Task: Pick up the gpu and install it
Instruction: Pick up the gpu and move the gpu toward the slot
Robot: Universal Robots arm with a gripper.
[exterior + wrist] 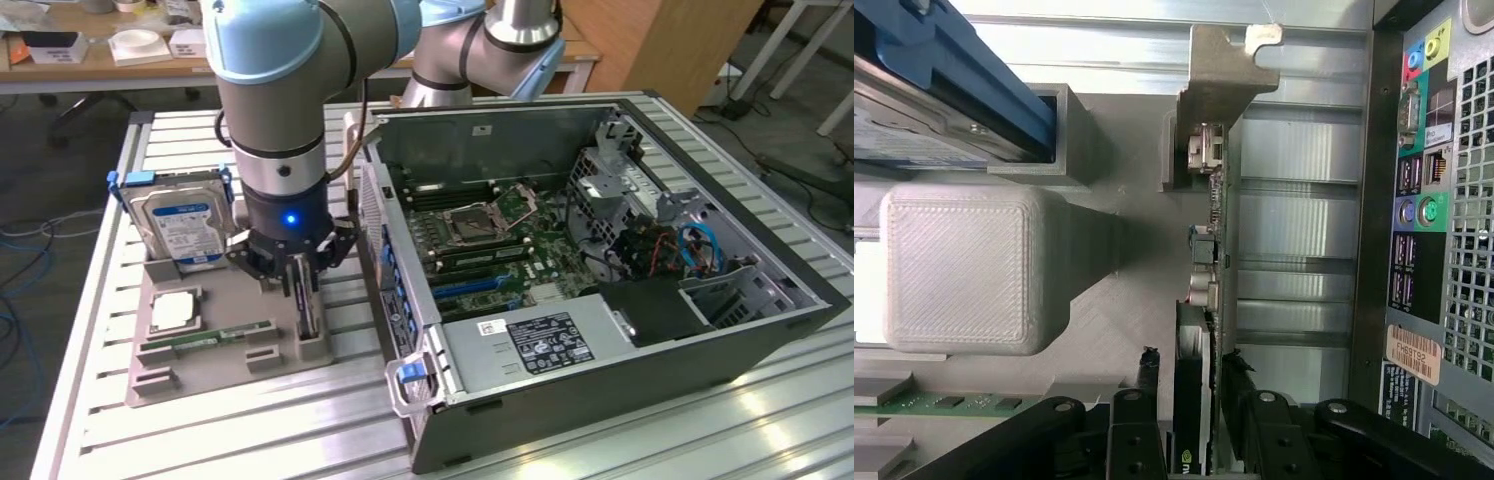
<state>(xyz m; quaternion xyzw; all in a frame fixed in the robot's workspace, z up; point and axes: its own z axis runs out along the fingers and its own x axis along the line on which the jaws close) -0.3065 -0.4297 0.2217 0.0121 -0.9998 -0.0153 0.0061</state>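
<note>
The gpu (310, 305) stands on edge in a slot of the grey holder tray (200, 378), on the side nearest the computer case (601, 390). In the wrist view the gpu (1199, 300) runs as a thin dark card with its metal bracket (1219, 75) at the far end. My gripper (302, 282) is lowered over it, half open. One black finger sits on each side of the card (1192, 378), with narrow gaps showing. The fingers (1146, 372) reach down past the card's upper edge.
The tray also holds a blue-labelled hard drive (184, 225), a CPU (174, 312) and a green memory stick (214, 336). The open case shows its motherboard (494, 250); its rear ports (1419, 200) lie close beside the gpu. A grey printed block (964, 265) stands by the hard drive (944, 100).
</note>
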